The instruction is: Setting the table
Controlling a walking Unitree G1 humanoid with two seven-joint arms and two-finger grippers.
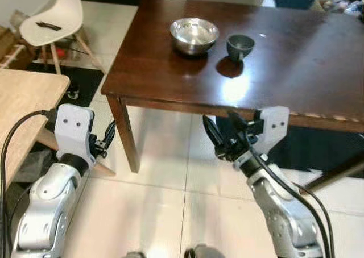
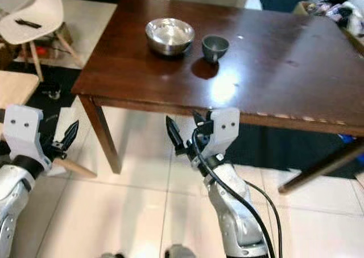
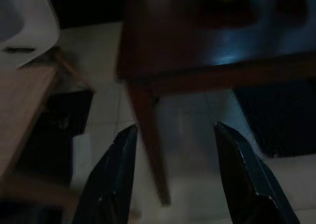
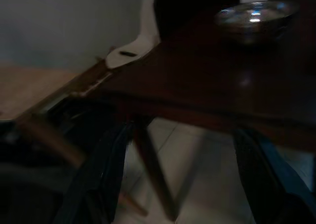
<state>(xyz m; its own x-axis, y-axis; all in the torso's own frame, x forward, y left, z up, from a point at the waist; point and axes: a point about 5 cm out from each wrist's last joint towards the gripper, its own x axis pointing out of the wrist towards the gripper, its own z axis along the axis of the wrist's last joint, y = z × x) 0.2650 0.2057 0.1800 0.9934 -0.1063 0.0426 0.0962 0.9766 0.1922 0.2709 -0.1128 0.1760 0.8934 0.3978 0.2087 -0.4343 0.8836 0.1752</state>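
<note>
The dark wooden table (image 1: 296, 53) stands ahead of the robot on pale floor tiles (image 1: 165, 201), its near edge just beyond both grippers and its near left leg (image 1: 126, 134) between them in the head views. Nearest the camera, the left gripper (image 3: 173, 179) hangs low over the tiles to the left of that leg, its two black fingers (image 3: 111, 179) spread well apart with nothing between them. The right gripper (image 1: 219, 134) sits a little farther forward, just short of and below the table's front edge, its fingers likewise parted and empty; in its wrist view the table edge and leg lie dim and blurred between them. At the robot's left, a light wooden tabletop (image 1: 23, 107) juts in beside the left arm. On the dark table, toward its far left part, a shiny steel bowl (image 1: 194, 35) stands upright, and just beside it to the right, apart from it, a small dark cup (image 1: 240, 46) stands upright too; a bright glare lies on the wood in front of the cup. Farther off to the left, a white chair (image 1: 51, 19) stands on the floor with a small dark object (image 1: 48, 25) lying on its seat. No lettering or label can be read on anything.
</note>
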